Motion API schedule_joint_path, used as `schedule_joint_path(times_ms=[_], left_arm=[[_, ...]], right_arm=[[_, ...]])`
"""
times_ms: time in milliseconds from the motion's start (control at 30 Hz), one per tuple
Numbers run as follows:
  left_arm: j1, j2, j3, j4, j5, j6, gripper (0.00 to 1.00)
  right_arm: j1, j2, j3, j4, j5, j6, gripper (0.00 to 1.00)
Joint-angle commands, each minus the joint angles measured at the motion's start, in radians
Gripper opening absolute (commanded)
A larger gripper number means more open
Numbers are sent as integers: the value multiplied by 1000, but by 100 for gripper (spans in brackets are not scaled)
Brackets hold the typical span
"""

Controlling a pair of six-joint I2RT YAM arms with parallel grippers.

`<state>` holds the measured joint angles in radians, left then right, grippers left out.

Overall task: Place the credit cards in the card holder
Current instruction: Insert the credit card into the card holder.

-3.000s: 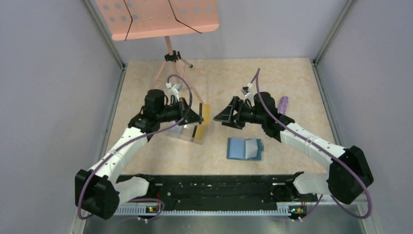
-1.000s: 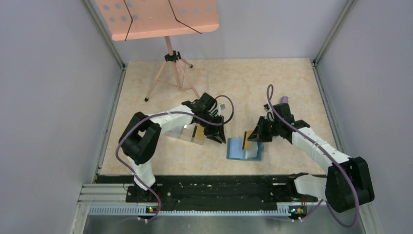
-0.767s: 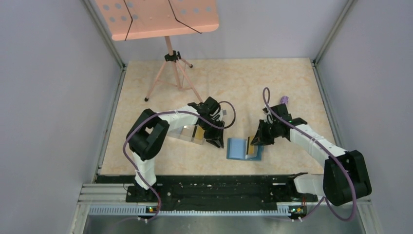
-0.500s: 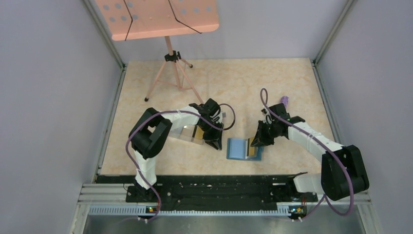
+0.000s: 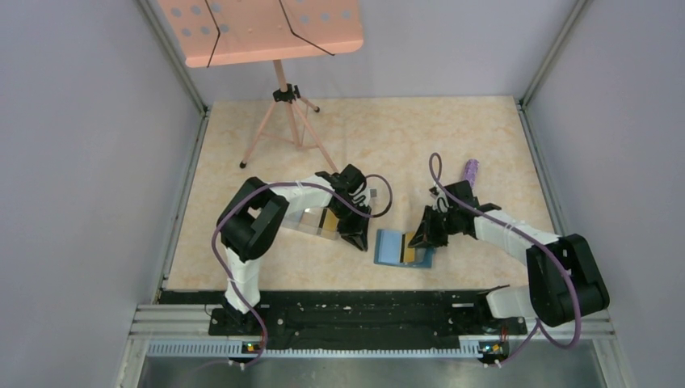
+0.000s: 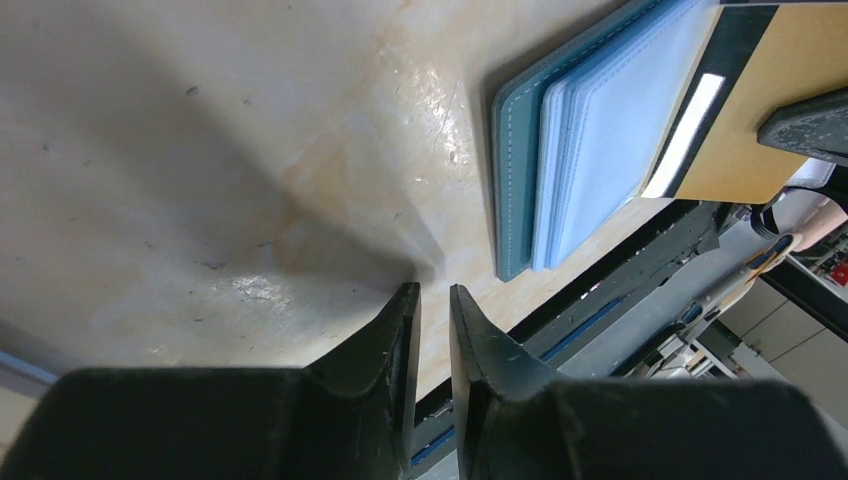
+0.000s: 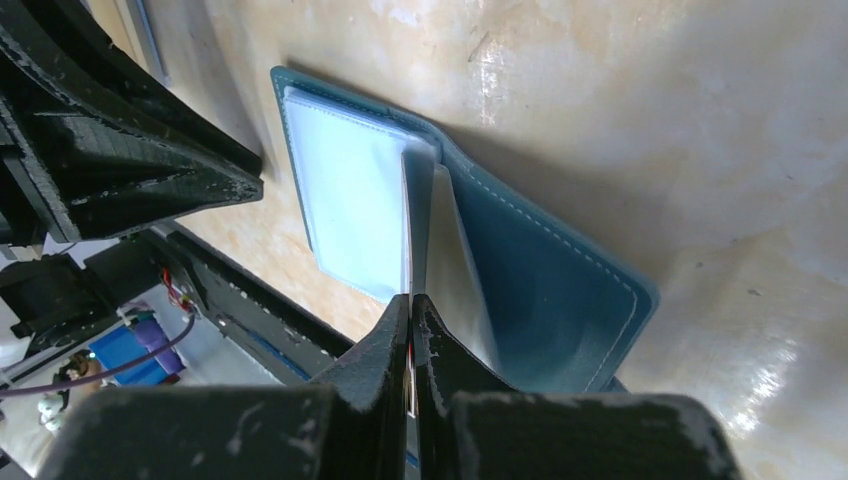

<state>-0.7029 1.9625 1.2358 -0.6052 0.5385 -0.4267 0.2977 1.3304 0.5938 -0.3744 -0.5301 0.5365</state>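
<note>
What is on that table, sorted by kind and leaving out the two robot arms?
Yellow cards: 2, a held card and a card in the box
Teal wallet: 1
Clear box: 1
Purple object: 1
Pink stand: 1
Total: 6
</note>
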Motion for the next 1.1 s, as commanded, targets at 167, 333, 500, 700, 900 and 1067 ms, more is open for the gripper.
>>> schedule_joint_path(times_ms=[167,333,500,700,900,1067], left_arm=[[-6,49,10,-22,-9,32,22],[-9,47,4,-18,-14,28,21],[-12,40,-6,-12,-24,18,20],[-21,38,-21,-11,-37,13,19],[-27,36,-31,-12,-50,7,17],[-33,27,-39,-16,-60,5,16]], right_arm=[[-7,35,-40,118,-40,-1,0],[-5,71,-57,192,-85,22,0],[-6,64,-68,182,-75,7,0],[-5,38,-58,114,-47,-29,0],[-6,-27,-25,23,45,-48,0],[-6,-64,-19,-17,82,-54,0]])
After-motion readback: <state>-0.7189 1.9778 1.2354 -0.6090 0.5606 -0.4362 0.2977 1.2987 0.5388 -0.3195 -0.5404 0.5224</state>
